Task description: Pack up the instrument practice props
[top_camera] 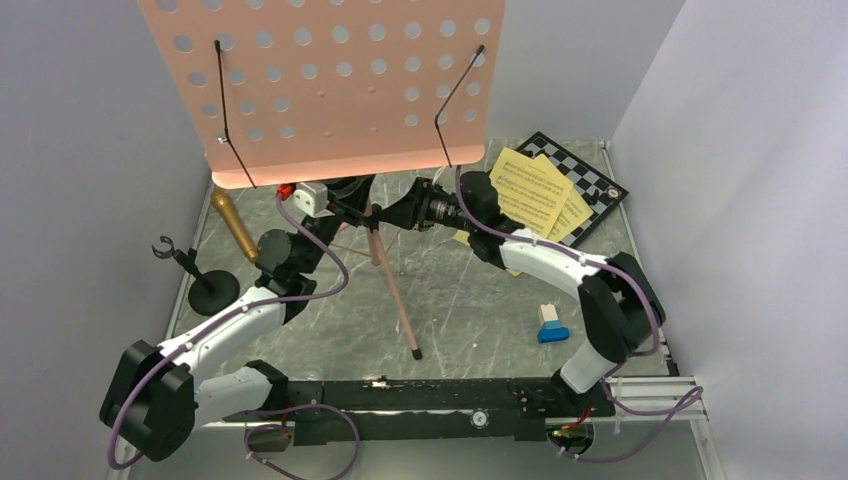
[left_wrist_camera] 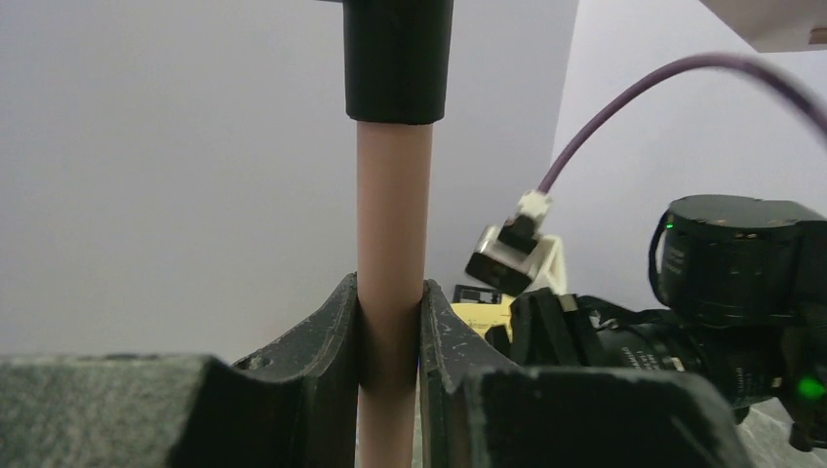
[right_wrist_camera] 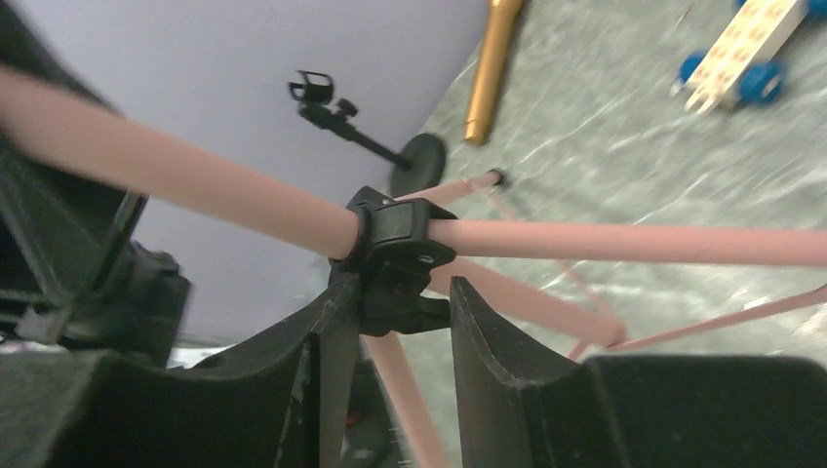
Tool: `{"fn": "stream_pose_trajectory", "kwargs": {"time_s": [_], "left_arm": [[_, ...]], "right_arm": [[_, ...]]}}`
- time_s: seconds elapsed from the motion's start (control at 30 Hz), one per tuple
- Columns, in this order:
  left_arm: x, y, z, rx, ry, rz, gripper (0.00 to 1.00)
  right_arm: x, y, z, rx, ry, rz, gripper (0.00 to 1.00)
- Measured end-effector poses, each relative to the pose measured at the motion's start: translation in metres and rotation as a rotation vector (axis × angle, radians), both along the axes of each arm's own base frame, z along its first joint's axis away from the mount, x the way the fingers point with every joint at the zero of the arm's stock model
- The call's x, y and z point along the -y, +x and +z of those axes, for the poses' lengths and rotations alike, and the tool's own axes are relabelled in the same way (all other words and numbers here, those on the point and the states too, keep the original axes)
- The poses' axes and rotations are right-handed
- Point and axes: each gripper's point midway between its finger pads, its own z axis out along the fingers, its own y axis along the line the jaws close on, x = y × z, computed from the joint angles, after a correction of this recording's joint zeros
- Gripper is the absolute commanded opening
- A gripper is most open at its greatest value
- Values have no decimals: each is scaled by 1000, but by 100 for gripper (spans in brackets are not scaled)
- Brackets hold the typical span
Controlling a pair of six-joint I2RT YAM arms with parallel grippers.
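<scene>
Far left of the left claw (left_wrist_camera: 390, 327), the black round-based mic stand (top_camera: 206, 287) stands upright, and the gold-brown microphone (top_camera: 234, 225) lies on the table (top_camera: 470, 300) nearer that claw. The left claw is clamped on the upright pink pole of the pink tripod music stand (top_camera: 330, 90), just below a black sleeve. Just right of it, the right claw (right_wrist_camera: 400, 302) is closed on the stand's black leg hub, a finger pressing each side. Right of this claw lie the yellow sheet-music pages (top_camera: 530, 190), overlapping a chessboard (top_camera: 592, 178). A toy brick car (top_camera: 551, 323) sits nearer the arm bases.
</scene>
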Motion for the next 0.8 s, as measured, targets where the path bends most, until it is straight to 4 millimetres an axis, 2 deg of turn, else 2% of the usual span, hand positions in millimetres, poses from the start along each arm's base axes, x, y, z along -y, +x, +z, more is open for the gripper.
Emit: {"fn": "stream_pose_trajectory", "kwargs": {"time_s": [0.17,0.37,0.4,0.47,0.57,0.67,0.8], "left_arm": [[8,1,0,-10,-5,-39,0],[10,2,0,-12,-18,-55,0],[10,2,0,-12,-19,-55,0],[10,3,0,-13,-19,-55,0],[10,3,0,-14,-19,-55,0],[11,2,0,-12,-17,-60,0],[11,2,0,-13,-13,-72,0]], "right_arm": [[16,-1,5,330,-102,-72,0],[16,0,9,560,-162,-67,0],[16,0,9,572,-169,-71,11],[17,0,9,564,-176,-79,31],[20,0,9,492,-157,-87,47],[28,3,5,365,-123,-93,55],[39,13,-4,139,-46,-108,60]]}}
